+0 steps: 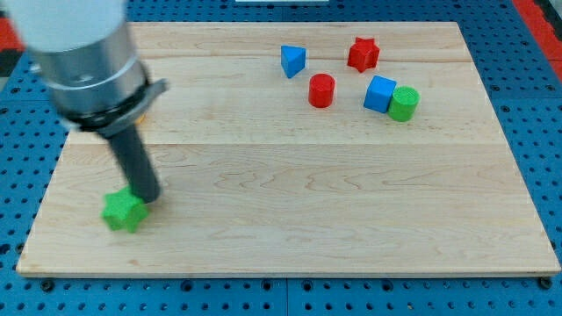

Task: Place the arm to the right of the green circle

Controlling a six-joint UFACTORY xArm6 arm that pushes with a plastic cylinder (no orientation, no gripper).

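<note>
One green circle (pixel 404 104) sits far right of my tip (pixel 149 198).

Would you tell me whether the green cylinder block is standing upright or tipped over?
Upright: the green cylinder block shows its flat round face upward, touching the blue cube.

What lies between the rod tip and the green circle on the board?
In the camera view, mostly bare wood lies between my tip and the green circle. The blue cube touches the circle's left side, and the red cylinder sits just above the line.
</note>
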